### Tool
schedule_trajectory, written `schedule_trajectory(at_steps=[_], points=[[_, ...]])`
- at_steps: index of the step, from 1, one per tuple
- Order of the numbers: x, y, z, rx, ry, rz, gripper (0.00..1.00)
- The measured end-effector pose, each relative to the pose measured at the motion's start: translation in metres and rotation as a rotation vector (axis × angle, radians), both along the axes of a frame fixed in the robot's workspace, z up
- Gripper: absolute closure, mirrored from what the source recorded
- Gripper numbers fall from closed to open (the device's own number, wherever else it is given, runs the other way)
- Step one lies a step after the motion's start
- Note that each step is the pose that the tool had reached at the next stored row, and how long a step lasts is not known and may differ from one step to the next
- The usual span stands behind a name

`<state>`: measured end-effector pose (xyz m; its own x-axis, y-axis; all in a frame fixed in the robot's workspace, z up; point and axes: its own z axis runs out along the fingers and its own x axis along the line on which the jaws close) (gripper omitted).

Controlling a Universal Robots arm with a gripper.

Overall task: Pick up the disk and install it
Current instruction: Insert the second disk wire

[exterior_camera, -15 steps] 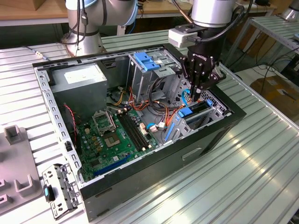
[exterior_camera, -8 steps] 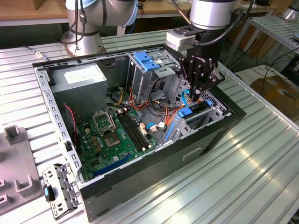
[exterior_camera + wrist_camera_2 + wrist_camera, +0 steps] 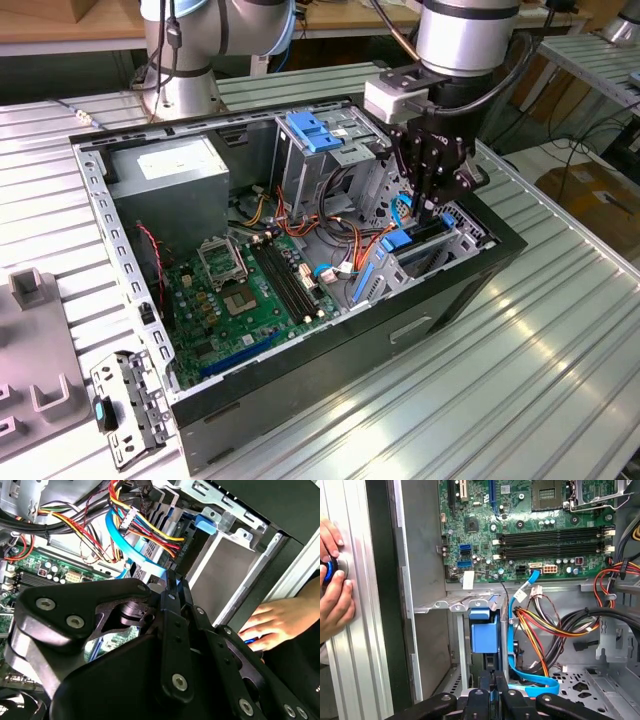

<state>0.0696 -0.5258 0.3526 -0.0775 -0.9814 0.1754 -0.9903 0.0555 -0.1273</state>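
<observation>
The disk [image 3: 400,241] stands on edge in the lower drive cage at the front corner of the open computer case [image 3: 330,400], on the exterior view's right. In the first wrist view its blue carrier [image 3: 484,634] sits down in the slot between the metal cage walls. My gripper [image 3: 432,208] hangs straight over that cage. Its black fingers are drawn close together on the top edge of the disk's carrier in both wrist views [image 3: 492,687] [image 3: 172,582]. The drive's label is hidden.
Bundled cables [image 3: 545,625] and a light-blue ribbon cable [image 3: 530,680] lie right beside the slot. A bare blue bracket [image 3: 315,130] tops the upper cage. The motherboard [image 3: 250,290] and grey power supply [image 3: 165,175] fill the case. A person's hand [image 3: 332,590] rests on a blue-lit button outside the case.
</observation>
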Motion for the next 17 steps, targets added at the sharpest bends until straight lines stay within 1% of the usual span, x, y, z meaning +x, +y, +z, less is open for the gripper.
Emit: schedule_trajectory(at_steps=[1, 3, 5, 6, 7, 17], points=[[-0.0005, -0.0012, -0.0004, 0.0063, -0.0020, 0.000, 0.84], [-0.0006, -0.0020, -0.0009, 0.0102, -0.0024, 0.000, 0.84], [-0.0007, -0.0026, -0.0014, 0.0166, -0.0032, 0.000, 0.84], [-0.0007, -0.0039, -0.0020, 0.0215, -0.0046, 0.000, 0.84], [-0.0006, -0.0039, -0.0022, 0.0226, -0.0053, 0.000, 0.84], [-0.0006, -0.0040, -0.0022, 0.0237, -0.0065, 0.000, 0.84]])
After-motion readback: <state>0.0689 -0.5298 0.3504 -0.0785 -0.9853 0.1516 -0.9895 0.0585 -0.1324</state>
